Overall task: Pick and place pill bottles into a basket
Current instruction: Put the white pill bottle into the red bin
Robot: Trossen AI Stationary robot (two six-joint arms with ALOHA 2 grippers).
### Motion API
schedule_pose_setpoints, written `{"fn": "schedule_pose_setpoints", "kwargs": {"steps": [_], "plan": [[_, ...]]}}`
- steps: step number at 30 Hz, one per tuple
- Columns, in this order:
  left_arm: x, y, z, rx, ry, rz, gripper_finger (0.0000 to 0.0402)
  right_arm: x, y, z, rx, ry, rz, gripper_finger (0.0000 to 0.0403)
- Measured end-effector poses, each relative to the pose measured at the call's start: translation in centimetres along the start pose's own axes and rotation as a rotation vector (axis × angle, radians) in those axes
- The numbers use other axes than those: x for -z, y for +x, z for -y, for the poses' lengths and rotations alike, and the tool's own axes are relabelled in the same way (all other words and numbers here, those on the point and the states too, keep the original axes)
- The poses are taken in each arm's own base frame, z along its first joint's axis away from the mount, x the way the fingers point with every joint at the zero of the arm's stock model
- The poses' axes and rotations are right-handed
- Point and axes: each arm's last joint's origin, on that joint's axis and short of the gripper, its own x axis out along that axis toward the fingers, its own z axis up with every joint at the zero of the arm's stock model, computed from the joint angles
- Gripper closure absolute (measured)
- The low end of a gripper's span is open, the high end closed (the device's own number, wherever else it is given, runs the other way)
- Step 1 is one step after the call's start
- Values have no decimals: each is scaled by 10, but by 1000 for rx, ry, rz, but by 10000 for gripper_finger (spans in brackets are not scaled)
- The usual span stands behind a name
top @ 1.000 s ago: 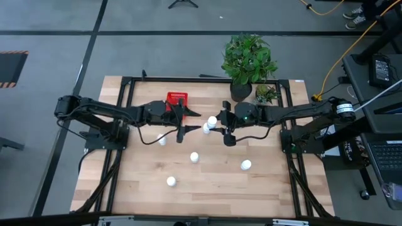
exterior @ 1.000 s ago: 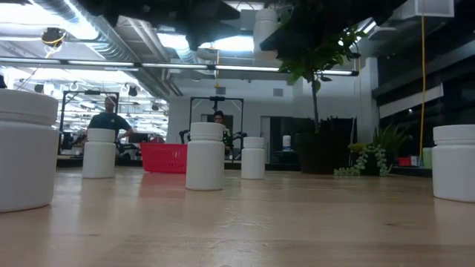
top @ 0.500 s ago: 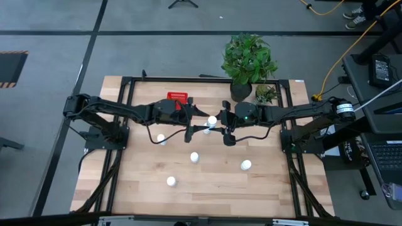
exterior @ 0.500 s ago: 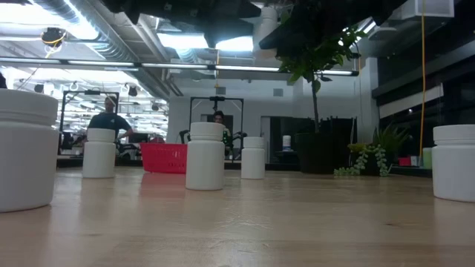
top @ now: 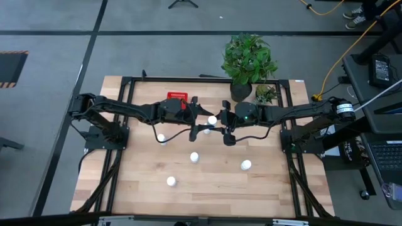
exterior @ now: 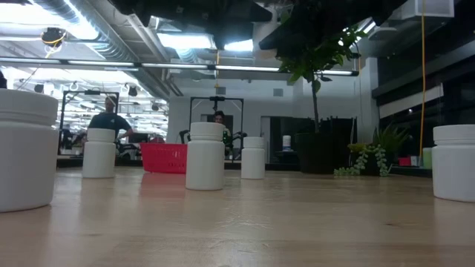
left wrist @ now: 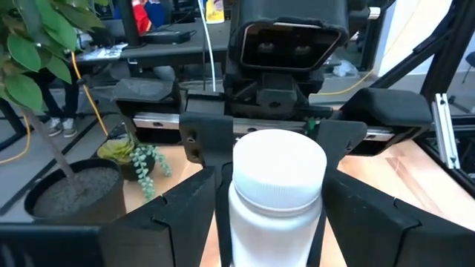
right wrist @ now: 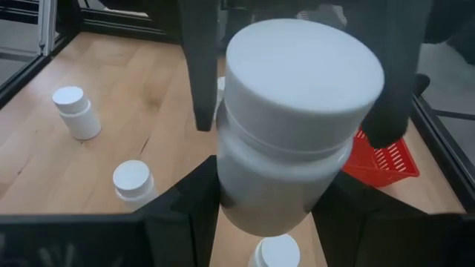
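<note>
Above mid-worktop (top: 213,188), your left pincer (top: 202,121) stands spread around a pill bottle (top: 212,120) that your right pincer (top: 221,122) clamps. The red basket (top: 176,98) sits just behind your left arm; five more bottles stand scattered nearer you.

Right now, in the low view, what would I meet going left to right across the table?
Nearest pill bottle → second pill bottle → red basket → middle pill bottle → farther pill bottle → dark plant pot → small trailing plant → right-edge pill bottle.
</note>
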Motion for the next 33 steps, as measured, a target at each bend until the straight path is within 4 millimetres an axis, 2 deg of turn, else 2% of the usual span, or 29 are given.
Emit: {"fn": "schedule_pose_setpoints", "kwargs": {"steps": [5,21,33], "plan": [[-5,0,1,17,33,51,166,0,0,0,0,-13,0,234],[-3,0,1,21,25,28,168,0,0,0,1,-12,4,234],[-3,0,1,13,25,30,228,0,0,0,1,-10,4,234]]}}
